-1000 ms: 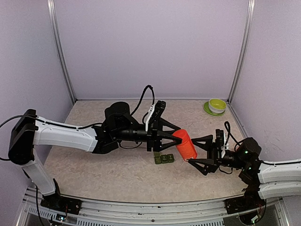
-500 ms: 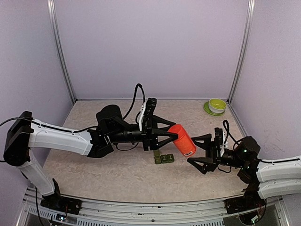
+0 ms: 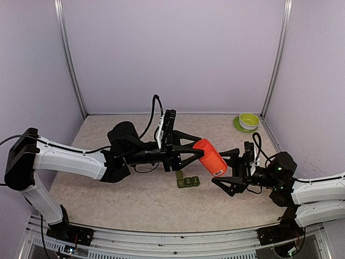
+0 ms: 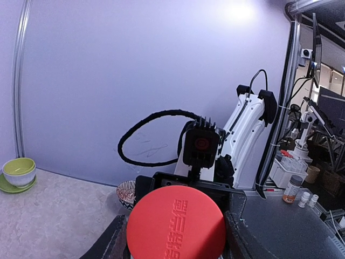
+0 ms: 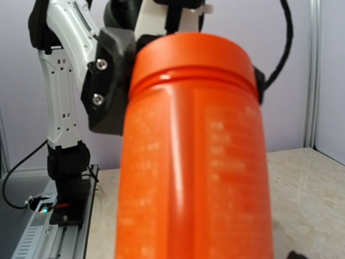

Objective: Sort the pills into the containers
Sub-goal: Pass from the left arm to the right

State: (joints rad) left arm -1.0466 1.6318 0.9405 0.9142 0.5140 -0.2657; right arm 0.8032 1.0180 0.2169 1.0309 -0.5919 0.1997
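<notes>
Red-orange bottle (image 3: 210,157) sits clamped in my left gripper (image 3: 199,154), tilted and a little higher than a second ago. My right gripper (image 3: 219,169) has crept in, jaws wide either side of the bottle's base; I can't tell if they touch. The containers (image 3: 187,182) lie unmoved on the table (image 3: 135,199), just below the bottle.

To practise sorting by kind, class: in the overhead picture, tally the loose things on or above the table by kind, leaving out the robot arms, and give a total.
red-orange bottle: 1
dark-green boxes, joined in one strip: 3
lime-green bowl: 1
lime-green saucer under the bowl: 1
Total: 6
</notes>
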